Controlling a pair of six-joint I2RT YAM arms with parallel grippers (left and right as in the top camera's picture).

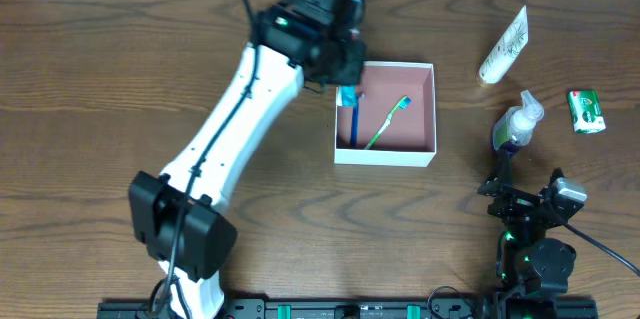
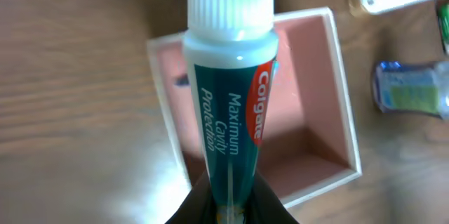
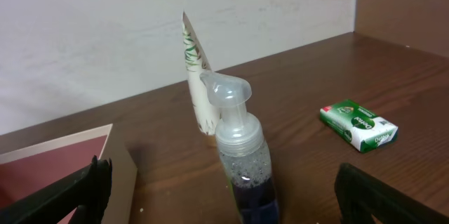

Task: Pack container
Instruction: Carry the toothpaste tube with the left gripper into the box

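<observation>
The container [image 1: 385,153] is a square white box with a pink inside, at the table's middle; it also shows in the left wrist view [image 2: 340,97] and at the left edge of the right wrist view [image 3: 63,155]. A green toothbrush [image 1: 388,121] lies in it. My left gripper [image 1: 346,87] is shut on a teal Colgate toothpaste tube [image 2: 228,97], held over the box's left wall, cap pointing away. My right gripper [image 3: 224,196] is open near the front right, with a clear pump bottle of purple liquid [image 3: 242,154] standing beyond its fingertips, untouched.
A white tube [image 1: 504,45] stands at the far right; it shows behind the bottle in the right wrist view [image 3: 196,76]. A green soap box [image 1: 586,111] lies to the right of the pump bottle [image 1: 518,124] and shows in the right wrist view [image 3: 359,126].
</observation>
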